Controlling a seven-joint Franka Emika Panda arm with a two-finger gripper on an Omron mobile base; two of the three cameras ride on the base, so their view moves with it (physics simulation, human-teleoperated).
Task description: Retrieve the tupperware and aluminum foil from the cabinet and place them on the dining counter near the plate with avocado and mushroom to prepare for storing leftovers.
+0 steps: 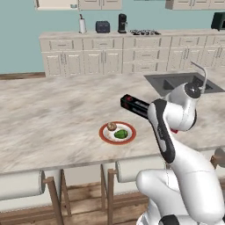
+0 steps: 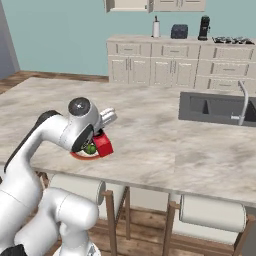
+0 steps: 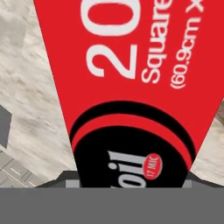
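Observation:
My gripper (image 3: pixel 129 183) is shut on the aluminum foil (image 1: pixel 133 104), a long black box with red ends, held just above the dining counter (image 1: pixel 52 114). In the hand view its red and black face (image 3: pixel 131 87) sits right in front of the camera. The box's red end (image 2: pixel 104 145) pokes out under my wrist. The white plate with the red-orange rim (image 1: pixel 117 132) lies near the counter's front edge, just left of the box, with the brown mushroom (image 1: pixel 111 126) and green avocado (image 1: pixel 121 134) on it. My arm covers most of the plate (image 2: pixel 82 156) in the right base view. The tupperware is out of view.
A sink with a curved faucet (image 1: pixel 184 82) is set into the counter to the right. Padded stools (image 1: pixel 22 184) (image 2: pixel 212 212) line the near edge. Across the room stand cream drawer units (image 1: pixel 103 57) with a toaster, a coffee machine and a stove on top, and wall cabinets (image 1: pixel 100 4) above.

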